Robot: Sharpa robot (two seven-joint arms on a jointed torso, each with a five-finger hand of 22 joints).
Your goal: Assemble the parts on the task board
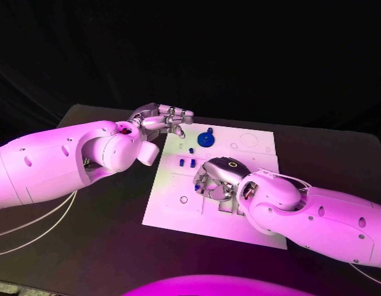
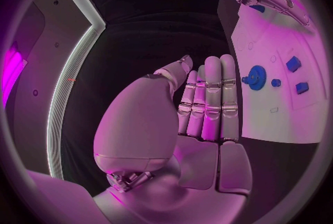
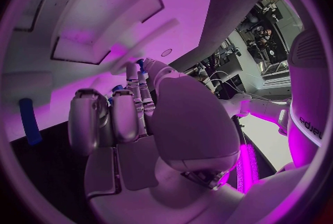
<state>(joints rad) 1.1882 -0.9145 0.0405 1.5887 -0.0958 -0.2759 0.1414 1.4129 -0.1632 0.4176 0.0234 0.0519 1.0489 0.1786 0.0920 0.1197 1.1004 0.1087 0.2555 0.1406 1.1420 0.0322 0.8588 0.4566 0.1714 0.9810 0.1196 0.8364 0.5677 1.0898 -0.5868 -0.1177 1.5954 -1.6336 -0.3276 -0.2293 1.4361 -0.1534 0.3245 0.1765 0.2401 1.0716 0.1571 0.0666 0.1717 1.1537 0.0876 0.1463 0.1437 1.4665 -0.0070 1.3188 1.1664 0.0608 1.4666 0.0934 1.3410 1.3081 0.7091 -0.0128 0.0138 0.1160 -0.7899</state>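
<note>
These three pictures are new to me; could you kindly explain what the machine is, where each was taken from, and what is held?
It is a two-armed robot with silver hands at a black table. One picture looks down from its head; the round ones come from cameras at each wrist. A white task board carries a blue gear and small blue parts. The left hand holds nothing, fingers straight, at the board's far corner. The right hand curls above the board; whether it grips a part I cannot tell.

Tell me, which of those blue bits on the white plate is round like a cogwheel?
The blue gear near the task board's far edge, toothed and round; the other parts are small blocks.
</note>
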